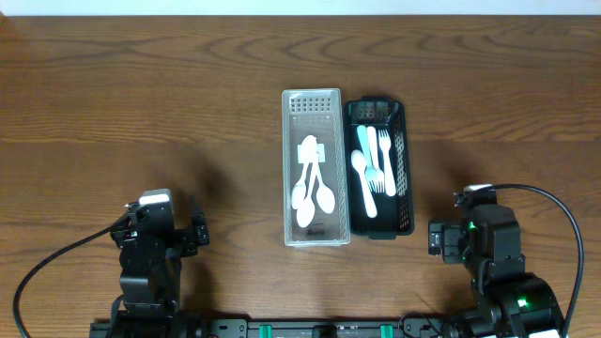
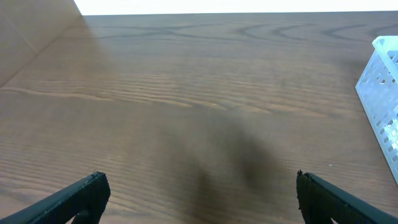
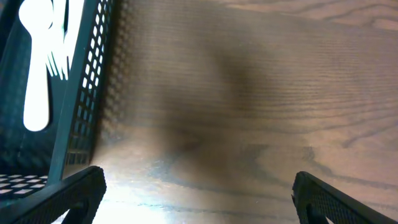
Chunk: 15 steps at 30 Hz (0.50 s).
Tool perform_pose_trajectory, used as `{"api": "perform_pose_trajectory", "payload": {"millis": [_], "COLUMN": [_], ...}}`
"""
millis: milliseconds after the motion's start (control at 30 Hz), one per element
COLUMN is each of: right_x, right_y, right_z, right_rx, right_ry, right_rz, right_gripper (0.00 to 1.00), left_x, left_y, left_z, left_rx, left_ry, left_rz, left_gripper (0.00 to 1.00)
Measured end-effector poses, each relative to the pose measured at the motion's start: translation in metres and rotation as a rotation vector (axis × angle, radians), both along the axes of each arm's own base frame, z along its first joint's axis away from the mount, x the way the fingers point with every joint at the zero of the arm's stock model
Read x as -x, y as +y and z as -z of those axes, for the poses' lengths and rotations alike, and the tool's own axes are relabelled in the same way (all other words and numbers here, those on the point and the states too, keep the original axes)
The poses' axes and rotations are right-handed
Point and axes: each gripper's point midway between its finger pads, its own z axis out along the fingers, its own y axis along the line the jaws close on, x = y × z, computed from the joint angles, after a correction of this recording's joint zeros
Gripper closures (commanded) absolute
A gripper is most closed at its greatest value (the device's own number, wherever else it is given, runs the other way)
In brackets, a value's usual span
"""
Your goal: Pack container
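A clear white perforated container (image 1: 317,169) stands at the table's middle with white spoons (image 1: 312,192) in it. Right beside it is a black perforated container (image 1: 379,169) holding white forks and a spoon (image 1: 373,167). My left gripper (image 2: 198,199) is open and empty over bare wood, far left of the containers; the white container's edge (image 2: 380,93) shows at the right of its view. My right gripper (image 3: 199,199) is open and empty, just right of the black container (image 3: 78,106), whose cutlery (image 3: 38,68) shows.
The wooden table (image 1: 141,113) fills the view. A white wall edge runs along the far side. Both arm bases sit at the near edge, with cables trailing to each side.
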Motion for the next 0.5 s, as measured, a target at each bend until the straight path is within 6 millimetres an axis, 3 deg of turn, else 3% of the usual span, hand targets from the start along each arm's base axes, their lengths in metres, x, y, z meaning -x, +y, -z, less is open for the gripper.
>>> {"api": "perform_pose_trajectory", "payload": {"millis": [367, 500], "right_x": [0.0000, 0.0004], "right_y": [0.0005, 0.0000], "right_z": [-0.0001, -0.0086], "right_rx": [-0.002, -0.012], "right_ry": [0.000, -0.046], "right_rz": [-0.002, 0.000], "right_gripper": [0.01, 0.01], "left_x": [0.0000, 0.0000], "left_y": [0.0000, 0.0000], "left_z": [0.0000, 0.0000], "left_rx": [0.000, 0.000], "left_ry": [0.000, 0.000], "left_rz": [0.000, 0.000], "left_gripper": [0.02, 0.02]}}
